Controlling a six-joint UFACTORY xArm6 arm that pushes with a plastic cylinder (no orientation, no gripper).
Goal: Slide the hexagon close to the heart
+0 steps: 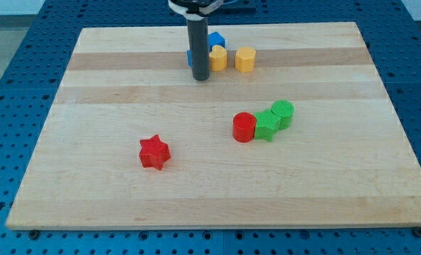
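Your tip [200, 77] sits just left of the yellow heart [217, 58], near the surface's [90, 177] top edge.
The yellow hexagon [245, 59] stands just right of the heart, apart. A blue block [215, 40] hides behind your rod; there's no hand. Red cylinder [244, 127], green star [266, 125], green cylinder [283, 113] cluster lower right; red star [154, 152] sits alone.

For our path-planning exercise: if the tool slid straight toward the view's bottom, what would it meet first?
Nothing, apparently: my tip passes between red star and red cylinder to the board's edge.
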